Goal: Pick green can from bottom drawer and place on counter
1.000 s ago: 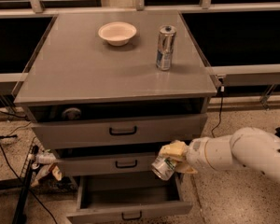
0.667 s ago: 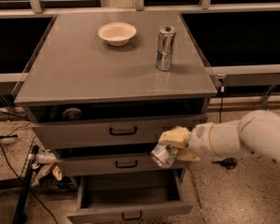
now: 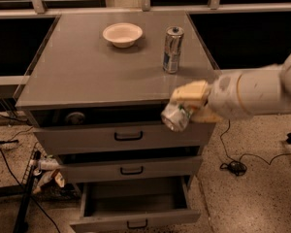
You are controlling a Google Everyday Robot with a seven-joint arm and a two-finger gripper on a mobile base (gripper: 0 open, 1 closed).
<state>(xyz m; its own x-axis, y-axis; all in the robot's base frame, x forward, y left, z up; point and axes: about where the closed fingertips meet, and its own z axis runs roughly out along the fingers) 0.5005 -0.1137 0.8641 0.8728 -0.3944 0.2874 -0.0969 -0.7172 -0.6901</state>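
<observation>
My gripper point(image 3: 186, 107) comes in from the right on a thick white arm and is shut on the green can point(image 3: 174, 116), a stubby silvery can with a green-and-white label. It holds the can tilted in the air, in front of the top drawer and just below the front right edge of the counter point(image 3: 87, 72). The bottom drawer point(image 3: 136, 205) is pulled open at the foot of the cabinet, and what shows of its inside holds nothing.
A white bowl point(image 3: 122, 34) and a taller slim silver-and-blue can point(image 3: 172, 49) stand at the back of the counter. The top drawer point(image 3: 121, 135) is slightly open. Cables and clutter point(image 3: 43, 171) lie on the floor at the left.
My gripper has lifted the green can from the level of the middle drawer up to just below the counter's front edge.
</observation>
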